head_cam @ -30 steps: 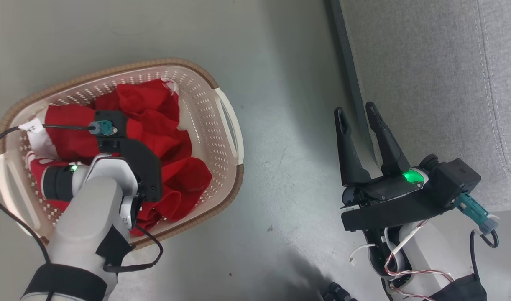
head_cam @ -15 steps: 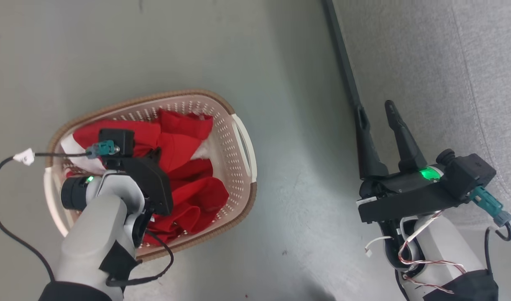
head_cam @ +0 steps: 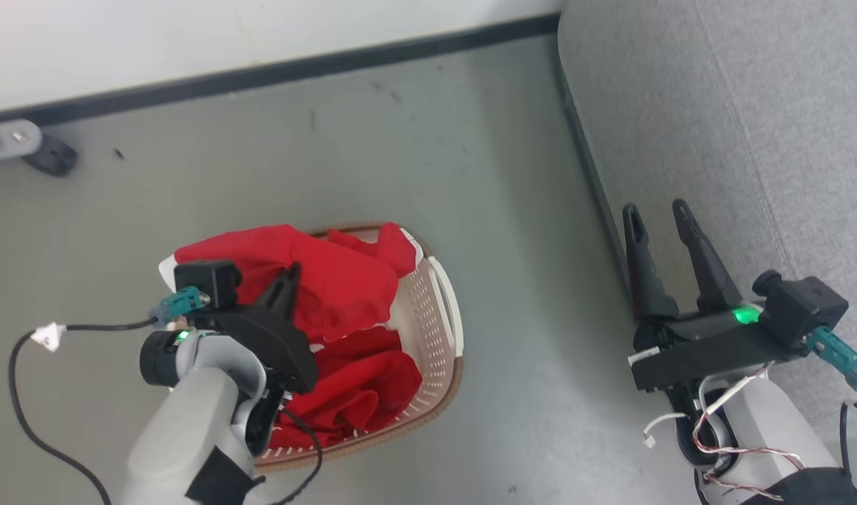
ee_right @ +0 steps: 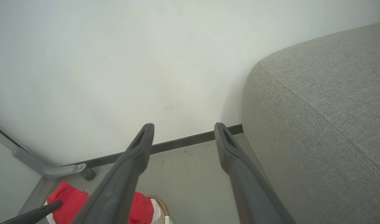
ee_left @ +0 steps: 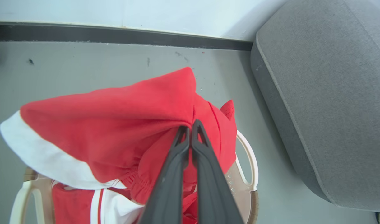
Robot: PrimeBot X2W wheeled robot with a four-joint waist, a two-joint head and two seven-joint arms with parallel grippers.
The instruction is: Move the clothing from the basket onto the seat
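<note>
Where its two dark fingers meet, the left gripper (ee_left: 190, 132) is clenched on a fold of a red garment (ee_left: 115, 118), which hangs from the tips above the basket (head_cam: 425, 315) on the floor (head_cam: 400, 140). The fabric is bright red and ends in a broad white band (ee_left: 47, 152), plain in the left wrist view, which also shows white stripes on a piece underneath. From the head view, more red clothing (head_cam: 358, 386) lies heaped inside the basket. The right gripper (head_cam: 656, 208) is spread wide and empty, just beside the grey seat (head_cam: 751, 105).
</note>
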